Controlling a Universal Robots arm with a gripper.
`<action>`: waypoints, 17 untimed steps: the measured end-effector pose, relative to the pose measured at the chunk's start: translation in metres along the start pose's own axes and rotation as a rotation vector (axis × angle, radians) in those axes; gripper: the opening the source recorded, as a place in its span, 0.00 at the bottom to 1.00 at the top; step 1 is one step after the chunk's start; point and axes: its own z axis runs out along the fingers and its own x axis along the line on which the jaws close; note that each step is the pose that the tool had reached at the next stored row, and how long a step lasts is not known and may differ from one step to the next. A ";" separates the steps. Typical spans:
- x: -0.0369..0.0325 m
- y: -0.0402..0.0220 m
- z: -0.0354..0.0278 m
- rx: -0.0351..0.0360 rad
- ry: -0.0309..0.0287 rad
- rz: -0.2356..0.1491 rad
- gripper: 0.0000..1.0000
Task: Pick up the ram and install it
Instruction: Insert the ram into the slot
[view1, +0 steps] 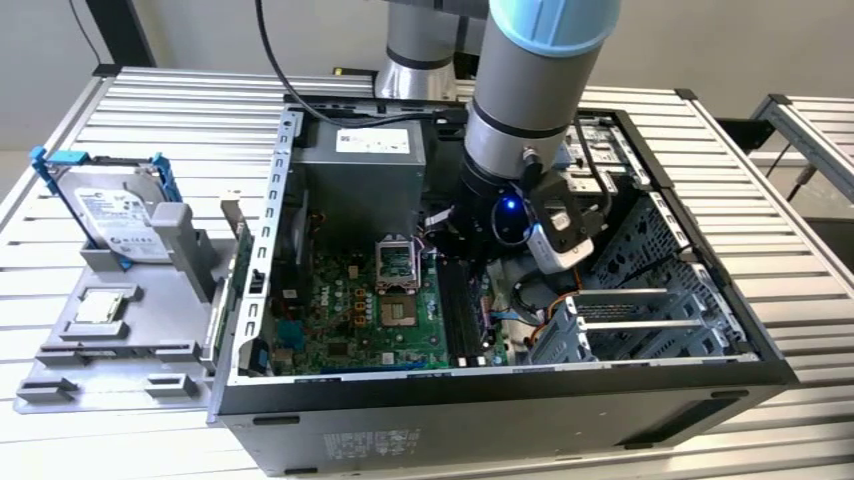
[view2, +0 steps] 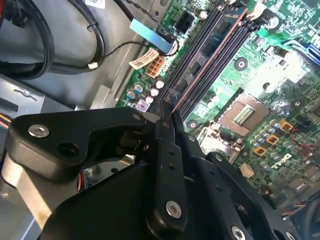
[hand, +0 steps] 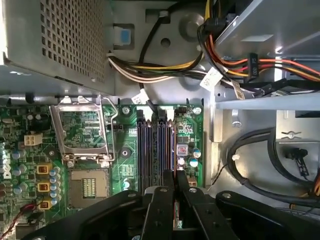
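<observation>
My gripper (view1: 461, 262) reaches down into the open computer case (view1: 534, 400), over the motherboard (view1: 360, 320). In both wrist views its black fingers (hand: 160, 200) are shut on the ram (hand: 172, 145), a thin dark stick seen edge-on. The ram (view2: 210, 55) stands on edge along one of the long black memory slots (hand: 145, 145), at the outer side of the row, away from the CPU socket (hand: 82, 135). Gripper tips (view2: 167, 107) hold the ram's near end. The part of the ram between the fingers is hidden.
A silver hard drive in a blue frame (view1: 114, 215) stands on a grey fixture (view1: 120, 340) at the exterior view's left. Inside the case are the power supply (view1: 360, 170), bundled cables (hand: 165, 65) and a perforated drive cage (view1: 641, 280) close to the gripper.
</observation>
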 end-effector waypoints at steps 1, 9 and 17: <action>0.0000 0.0000 0.0000 0.0000 0.0000 0.000 0.00; -0.0001 -0.0034 0.0050 -0.0005 -0.0001 -0.002 0.00; -0.0024 -0.0033 0.0068 -0.0004 -0.0001 -0.002 0.00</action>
